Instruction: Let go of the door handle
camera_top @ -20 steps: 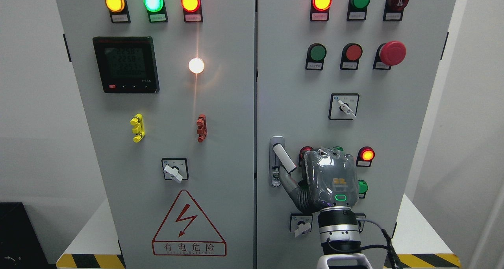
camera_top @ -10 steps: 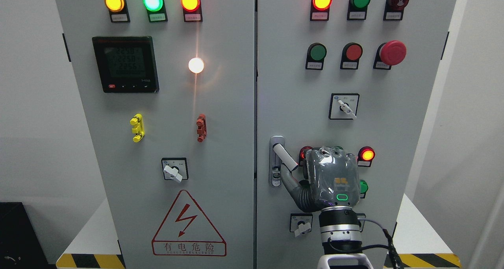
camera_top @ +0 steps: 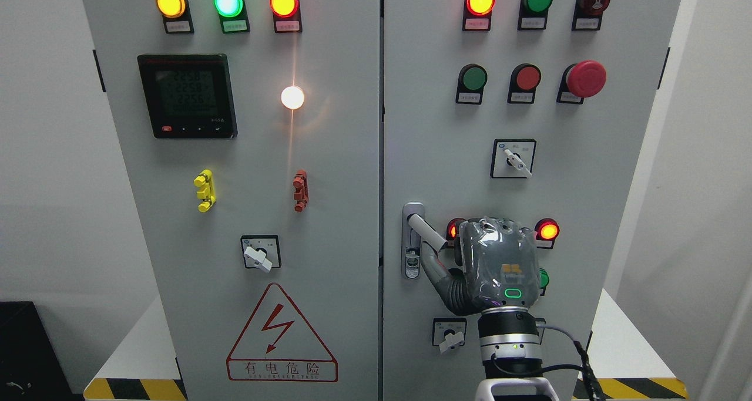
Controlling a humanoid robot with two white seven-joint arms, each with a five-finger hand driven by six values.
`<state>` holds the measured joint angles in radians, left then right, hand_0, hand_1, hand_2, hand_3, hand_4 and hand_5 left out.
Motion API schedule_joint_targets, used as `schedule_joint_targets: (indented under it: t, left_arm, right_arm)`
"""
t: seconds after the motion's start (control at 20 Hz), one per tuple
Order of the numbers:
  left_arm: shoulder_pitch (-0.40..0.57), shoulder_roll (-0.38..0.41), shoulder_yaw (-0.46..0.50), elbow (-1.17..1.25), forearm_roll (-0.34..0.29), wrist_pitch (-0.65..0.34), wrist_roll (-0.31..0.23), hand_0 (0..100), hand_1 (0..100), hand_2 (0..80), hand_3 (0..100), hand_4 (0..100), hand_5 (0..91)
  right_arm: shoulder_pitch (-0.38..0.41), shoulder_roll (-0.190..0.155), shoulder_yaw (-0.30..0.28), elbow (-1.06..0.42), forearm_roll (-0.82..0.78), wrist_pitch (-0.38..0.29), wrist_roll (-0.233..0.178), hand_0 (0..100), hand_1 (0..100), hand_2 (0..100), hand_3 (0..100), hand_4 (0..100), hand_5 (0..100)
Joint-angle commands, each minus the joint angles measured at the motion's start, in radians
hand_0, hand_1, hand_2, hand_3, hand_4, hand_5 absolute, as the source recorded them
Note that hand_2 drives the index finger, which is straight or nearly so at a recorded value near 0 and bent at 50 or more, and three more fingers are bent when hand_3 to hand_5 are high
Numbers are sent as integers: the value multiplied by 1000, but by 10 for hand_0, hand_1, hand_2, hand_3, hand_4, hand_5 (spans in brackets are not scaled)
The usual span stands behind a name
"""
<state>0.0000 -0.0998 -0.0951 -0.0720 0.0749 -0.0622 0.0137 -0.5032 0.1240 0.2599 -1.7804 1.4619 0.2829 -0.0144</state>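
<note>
Here the right hand (camera_top: 496,269) shows its back to the camera, so I cannot tell whether its fingers are curled or spread; only the thumb (camera_top: 437,272) is clear, reaching up-left to just under the handle (camera_top: 427,232), seemingly touching its free end. The handle tilts from its silver plate (camera_top: 412,254) near the left edge of the right door (camera_top: 587,154). A red lamp (camera_top: 547,230) glows just beside the hand.
</note>
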Motion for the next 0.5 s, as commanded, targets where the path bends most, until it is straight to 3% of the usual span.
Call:
schedule_joint_targets:
  t: [0.0,0.45]
  left_arm:
    - [17,0,0,1,-1,-1,0,120,556,0,0,0,0]
    - [17,0,0,0,-1,-1,0,120,556,0,0,0,0]
  right_arm:
    - [0,-1,-4,-4,0,-1,-1,438,395,928,1000,1000,1000]
    - [-1,-4,-4,-2,0,-1,-1,438,394,927,1000,1000,1000]
